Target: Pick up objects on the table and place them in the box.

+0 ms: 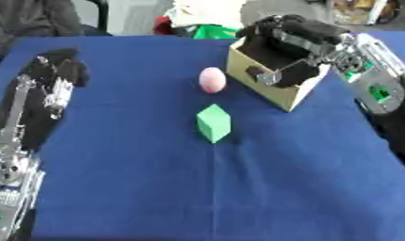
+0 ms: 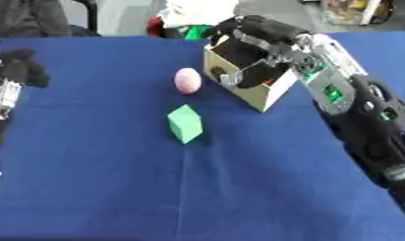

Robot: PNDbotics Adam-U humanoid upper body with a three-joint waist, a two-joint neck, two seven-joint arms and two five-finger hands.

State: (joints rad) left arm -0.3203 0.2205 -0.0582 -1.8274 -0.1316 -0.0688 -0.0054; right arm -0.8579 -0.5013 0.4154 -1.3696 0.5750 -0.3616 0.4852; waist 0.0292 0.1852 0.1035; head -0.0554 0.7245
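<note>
Box [image 1: 284, 96] near bench [image 1: 238, 197] far-right corner has right robot hand [image 1: 292, 40] inside, fingers open, contents unclear; pink ball [image 1: 212, 79] & green block [image 1: 213, 123] mid-bench left; left robot hand [image 1: 53, 77] idle, relaxed.

We see a table [image 1: 238, 188] covered in a deep blue cloth [image 2: 99, 188], with a crease running toward us; beyond its far edge lies a pale grey floor [image 1: 132, 19]; white and green clutter [image 1: 207, 23] sits there too.
</note>
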